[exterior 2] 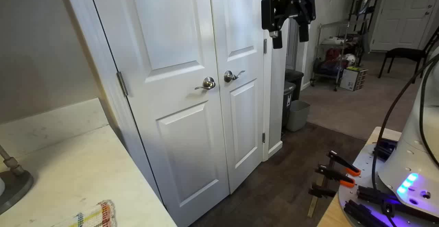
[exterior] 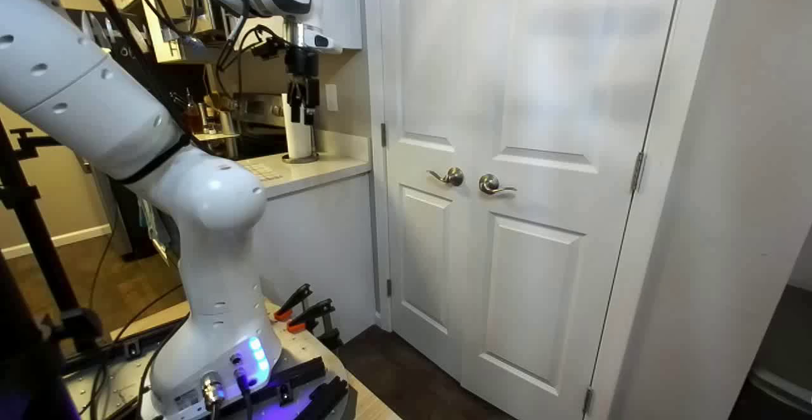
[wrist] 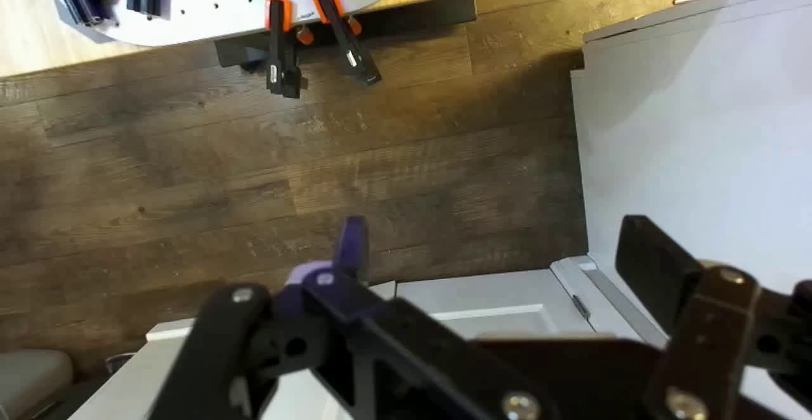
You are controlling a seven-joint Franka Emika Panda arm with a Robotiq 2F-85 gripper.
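Observation:
My black gripper (exterior 2: pixel 290 40) hangs pointing down, its two fingers (exterior 2: pixel 304 31) spread apart with nothing between them. In the wrist view the gripper (wrist: pixel 498 236) also shows a wide gap, with floor and door visible through it. Nearest to it are white double doors (exterior 2: pixel 178 24), each with a metal lever handle. The handles (exterior 2: pixel 207 84) sit lower than the fingertips, and the gripper touches neither. Both door panels (exterior: pixel 545 293) meet along a seam; whether they are latched I cannot tell. In an exterior view a paper towel roll (exterior: pixel 298 134) stands behind the gripper (exterior: pixel 303 117).
A pale counter (exterior 2: pixel 79 172) with a woven cloth (exterior 2: pixel 96 216) adjoins the door frame. Black and orange clamps (wrist: pixel 279 52) stick out from the robot's mounting table (wrist: pixel 190 26) over the dark wood floor (wrist: pixel 380 166). Bins (exterior 2: pixel 298 115) stand past the doors.

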